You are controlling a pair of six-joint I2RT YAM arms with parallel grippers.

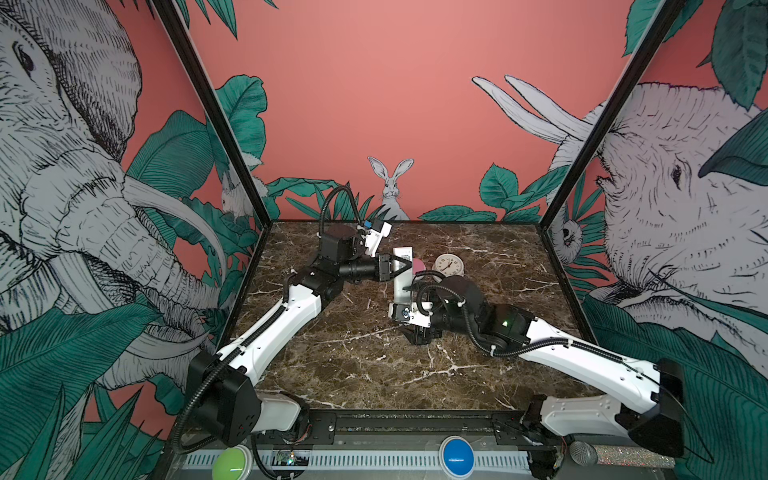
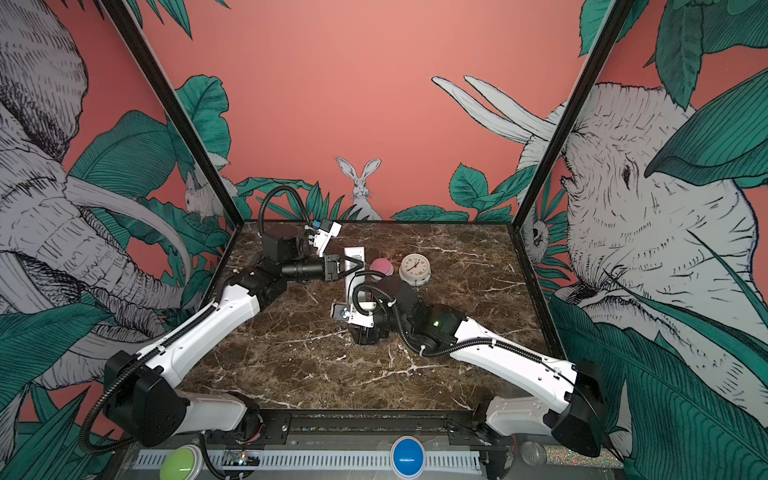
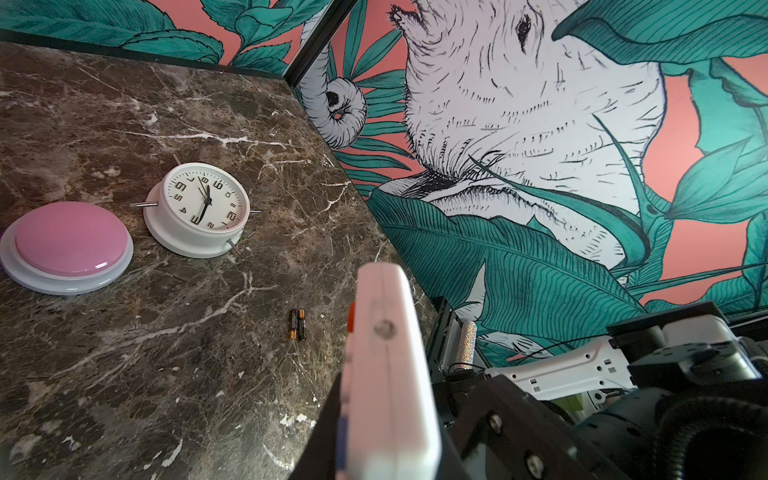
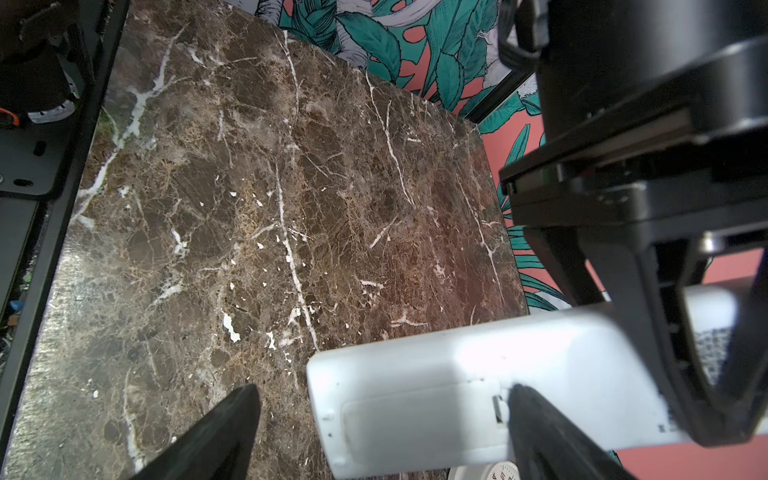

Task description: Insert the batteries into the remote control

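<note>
One remote control (image 1: 401,291) clamped in left gripper (image 1: 406,266) at frame centre, right gripper (image 4: 383,390) spread apart at its end; two batteries (image 3: 297,325), one clock (image 3: 203,208), one pink button (image 3: 68,239).

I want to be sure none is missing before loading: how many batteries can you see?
2. Both small dark cylindrical batteries lie side by side on the brown marble tabletop, seen only in the left wrist view. More may be hidden behind the arms.
</note>
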